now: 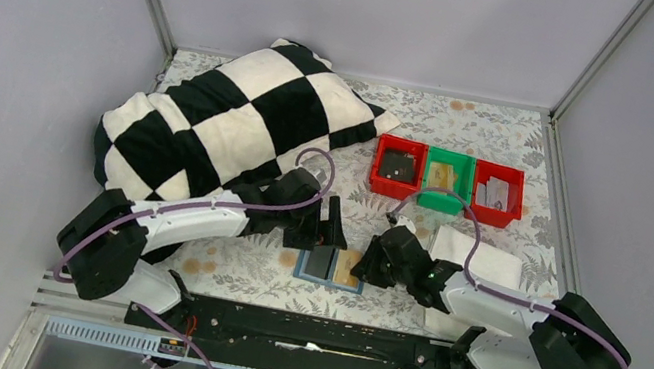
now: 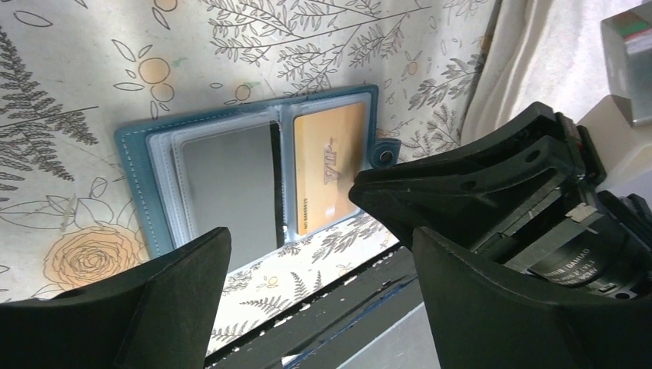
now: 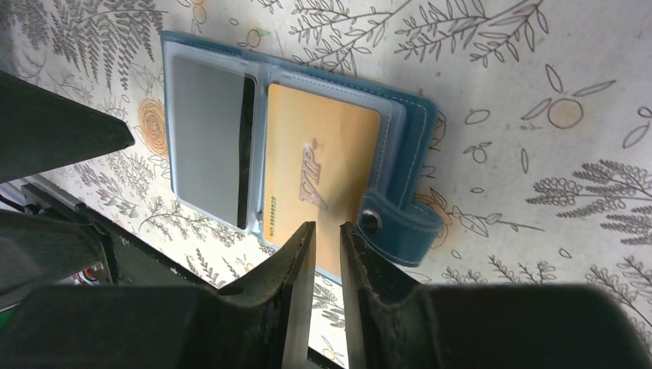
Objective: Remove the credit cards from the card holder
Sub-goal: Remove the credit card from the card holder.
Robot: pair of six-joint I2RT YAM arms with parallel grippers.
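The teal-blue card holder (image 1: 304,263) (image 2: 131,165) (image 3: 419,123) lies open and flat on the floral tablecloth near the front edge. Its left sleeve holds a grey card (image 2: 227,181) (image 3: 207,146) and its right sleeve a gold card (image 1: 347,267) (image 2: 329,165) (image 3: 323,154). The snap tab (image 3: 400,223) curls at the right end. My left gripper (image 1: 333,226) (image 2: 321,234) hangs wide open just above the holder, nothing between its fingers. My right gripper (image 1: 368,265) (image 3: 327,225) hovers over the gold card's near edge beside the tab. Its jaws stand a narrow gap apart and hold nothing.
A black-and-white checked pillow (image 1: 233,117) fills the back left. Two red bins (image 1: 377,163) (image 1: 519,203) and a green one (image 1: 442,202) stand in a row at the back right with small items inside. A white cloth (image 1: 482,263) lies under the right arm. A black rail (image 1: 307,333) runs along the front edge.
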